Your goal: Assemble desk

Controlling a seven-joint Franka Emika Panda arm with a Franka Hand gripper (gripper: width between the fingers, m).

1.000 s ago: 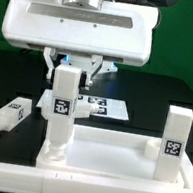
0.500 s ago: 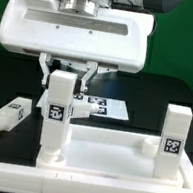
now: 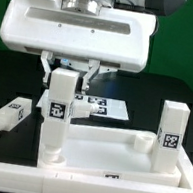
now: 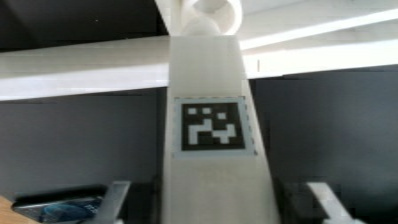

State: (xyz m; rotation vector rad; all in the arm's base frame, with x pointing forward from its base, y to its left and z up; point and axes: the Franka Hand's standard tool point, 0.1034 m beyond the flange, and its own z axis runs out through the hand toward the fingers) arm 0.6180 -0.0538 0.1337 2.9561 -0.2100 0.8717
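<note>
The white square-section plastic leg (image 3: 55, 123), standing vertically straight below the white two-finger gripper (image 3: 66, 78), is being grasped at its top end.

I count one panel (image 3: 107, 147) of the desk, on one black counter (image 3: 1, 81). There are four legs: the first leg (image 3: 55, 118), the second leg (image 3: 169, 136), the third leg (image 3: 11, 114) and the fourth leg. The two upright legs and the left lying one each show two square tags, some edge-on, so six tags on legs. There is one marker board (image 3: 107, 108); its tags are partly hidden and I cannot count them. One gripper (image 3: 65, 77) has two jaws. The wrist view gives one leg only, with one tag (image 4: 215, 125).
</note>
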